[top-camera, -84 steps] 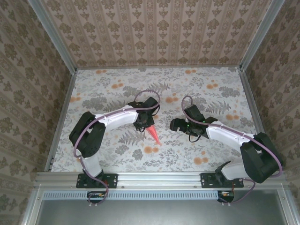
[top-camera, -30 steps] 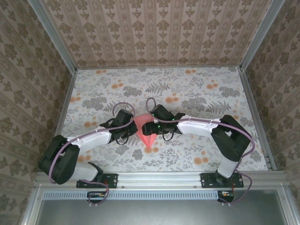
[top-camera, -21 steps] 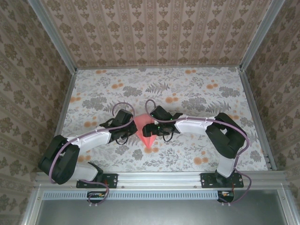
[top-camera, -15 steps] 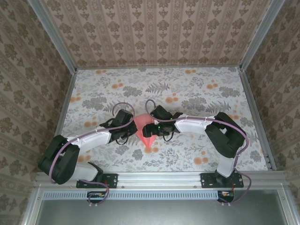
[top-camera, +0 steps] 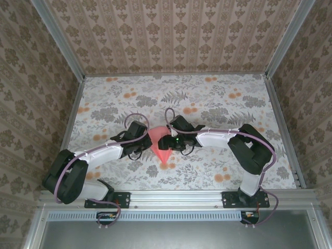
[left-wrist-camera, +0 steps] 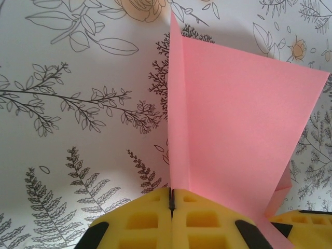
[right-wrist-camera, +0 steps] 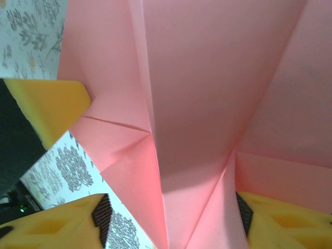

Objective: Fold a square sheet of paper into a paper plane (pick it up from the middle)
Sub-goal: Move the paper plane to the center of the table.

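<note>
Two grippers crowd the paper plane [top-camera: 162,151] in the overhead view. It sits just right of the left gripper [top-camera: 140,147], with the right gripper [top-camera: 173,143] on its far side. My worry is that both arms work one thin sheet, so a pull against the left gripper could tear it or skew the folds.

Left wrist: the pads [left-wrist-camera: 145,220] are clamped on the paper's left edge, with one salmon-pink wing standing upright, flat and crisp.

Right wrist: the jaws stand apart around the layered folds, pinching nothing. The creases look sharp and clean.
</note>
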You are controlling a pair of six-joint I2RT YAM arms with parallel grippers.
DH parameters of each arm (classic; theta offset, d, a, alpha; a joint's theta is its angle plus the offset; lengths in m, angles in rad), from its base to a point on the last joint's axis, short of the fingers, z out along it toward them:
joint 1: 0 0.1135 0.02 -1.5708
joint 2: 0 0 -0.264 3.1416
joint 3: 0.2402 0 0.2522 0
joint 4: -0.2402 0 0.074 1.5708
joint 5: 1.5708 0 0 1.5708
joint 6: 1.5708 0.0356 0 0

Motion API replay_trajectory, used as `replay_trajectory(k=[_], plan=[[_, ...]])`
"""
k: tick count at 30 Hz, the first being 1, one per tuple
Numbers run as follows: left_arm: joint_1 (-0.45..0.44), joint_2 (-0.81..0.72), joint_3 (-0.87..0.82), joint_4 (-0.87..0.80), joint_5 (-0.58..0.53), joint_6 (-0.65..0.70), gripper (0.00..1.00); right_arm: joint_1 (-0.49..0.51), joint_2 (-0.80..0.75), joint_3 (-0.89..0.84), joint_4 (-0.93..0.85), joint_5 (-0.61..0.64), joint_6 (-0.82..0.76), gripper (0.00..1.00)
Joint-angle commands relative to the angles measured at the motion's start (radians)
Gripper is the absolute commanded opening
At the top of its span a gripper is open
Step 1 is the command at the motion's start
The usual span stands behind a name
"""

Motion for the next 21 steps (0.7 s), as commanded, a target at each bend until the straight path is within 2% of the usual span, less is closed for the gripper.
replay_trajectory(k=[1,11,17,21], plan=[[0.006,-0.001,-0.014,0.013,0.018,-0.007,0.00,0.000,-0.022,-0.017,0.021,0.007,0.040,0.61],[0.006,0.022,0.001,0.094,0.101,0.037,0.00,0.022,-0.003,0.038,-0.105,0.113,0.010,0.57],[0.004,0.067,0.024,0.121,0.149,0.046,0.00,0.028,-0.034,0.003,-0.036,0.076,0.007,0.59],[0.004,0.076,0.025,0.138,0.158,0.045,0.00,0.029,-0.025,0.016,-0.056,0.073,-0.004,0.61]])
